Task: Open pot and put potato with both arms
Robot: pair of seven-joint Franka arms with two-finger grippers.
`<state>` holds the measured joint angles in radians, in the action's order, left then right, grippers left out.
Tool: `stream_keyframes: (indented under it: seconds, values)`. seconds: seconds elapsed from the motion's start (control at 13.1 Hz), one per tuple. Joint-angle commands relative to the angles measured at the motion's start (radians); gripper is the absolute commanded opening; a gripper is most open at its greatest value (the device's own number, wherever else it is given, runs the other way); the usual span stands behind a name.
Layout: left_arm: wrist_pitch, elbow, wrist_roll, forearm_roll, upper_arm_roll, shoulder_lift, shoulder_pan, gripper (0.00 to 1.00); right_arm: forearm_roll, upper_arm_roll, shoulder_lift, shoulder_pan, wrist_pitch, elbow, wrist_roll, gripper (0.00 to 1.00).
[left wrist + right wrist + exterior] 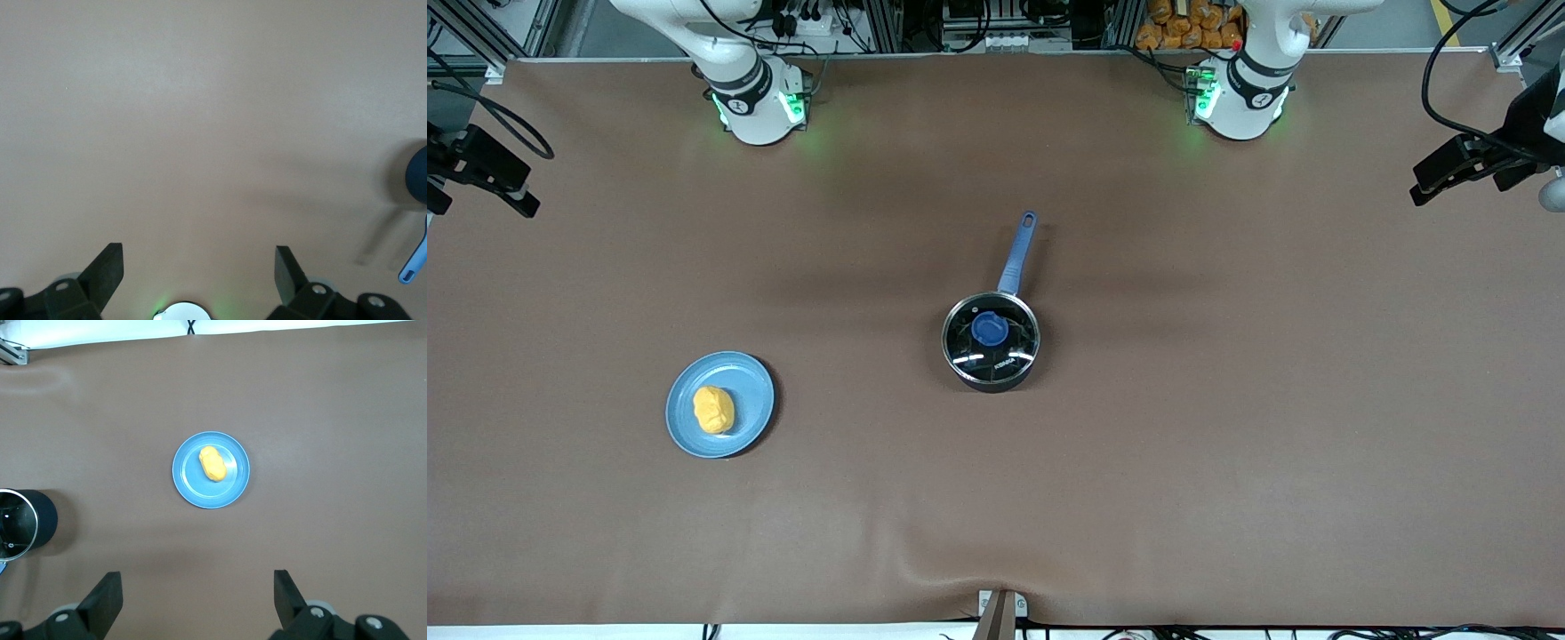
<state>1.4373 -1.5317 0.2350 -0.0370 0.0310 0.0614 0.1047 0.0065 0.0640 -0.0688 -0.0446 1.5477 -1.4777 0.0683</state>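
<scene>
**A:** How far along are we?

**B:** Nothing is done yet, as far as I can judge. The small round black saucepan with the long straight blue handle point(991, 342) sits mid-table with its glass lid and blue knob point(989, 328) in place. The lumpy yellow-orange potato point(713, 410) lies on the flat light-blue plate point(758, 400), toward the right arm's end of the table and a little nearer the front camera than the pot. So lifting the lid, picking up the potato and dropping it in are all left.

**A:** And the grippers?

**B:** The left gripper point(199, 270) has its black fingers spread wide with nothing between them, over bare brown table. The right gripper point(198, 597) is just as wide and also empty, high over the table with the plate below. Neither touches anything.

**A:** What does each camera add?

**B:** The front view shows both white arms at their bases, along the table's edge by the robots; the grippers themselves are at its left and right edges. The wrist views also show the fingers. The right wrist view has plate, potato and the pot's black wall at its edge. The left wrist view catches just the tip of the blue handle point(415, 261) and a sliver of the pot. Only the front view shows the lid whole.
</scene>
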Motion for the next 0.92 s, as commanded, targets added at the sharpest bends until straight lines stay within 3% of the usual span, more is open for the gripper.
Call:
stream_keyframes:
  seconds: [0.0, 0.61, 0.84]
  values:
    - [-0.018, 0.005, -0.019, -0.004, -0.003, 0.012, -0.003, 1.0, 0.015, 0.014, -0.003, 0.005, 0.005, 0.007, -0.004, 1.0]
    - [-0.02, -0.001, -0.008, -0.007, -0.008, -0.031, 0.013, 1.0, 0.029, 0.005, -0.002, -0.012, 0.028, 0.007, -0.002, 1.0]
    - [-0.017, -0.008, 0.076, -0.007, -0.065, -0.081, 0.027, 1.0, 0.029, 0.005, 0.001, -0.046, -0.024, -0.006, 0.005, 1.0]
